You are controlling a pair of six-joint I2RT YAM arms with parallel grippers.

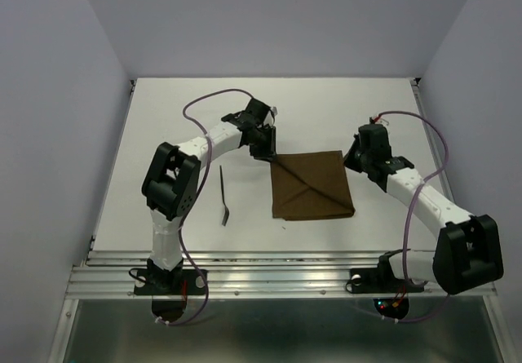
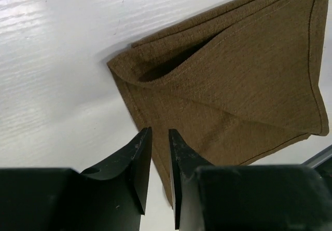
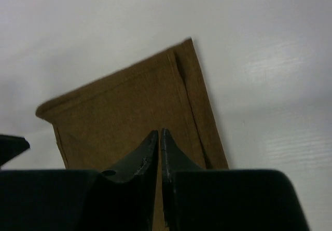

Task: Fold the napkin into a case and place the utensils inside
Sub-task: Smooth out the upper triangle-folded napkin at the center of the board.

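Observation:
The dark brown napkin [image 1: 314,188] lies flat mid-table, folded into a rough square with a diagonal flap. In the left wrist view the napkin [image 2: 233,85] shows a pocket gaping at its left corner. My left gripper [image 1: 269,147] hovers at the cloth's far-left corner. Its jaws [image 2: 160,131] stand a narrow gap apart, with nothing between them. My right gripper [image 1: 352,157] is over the far-right corner, and its fingertips [image 3: 160,132] are almost touching above the napkin [image 3: 124,106]. One thin dark utensil [image 1: 223,196] lies left of the cloth, widened head toward me.
The white table [image 1: 163,135] has raised walls at the back and both sides. A metal rail [image 1: 277,265] runs along its near edge, where both arm bases are bolted. Purple cables loop above each arm.

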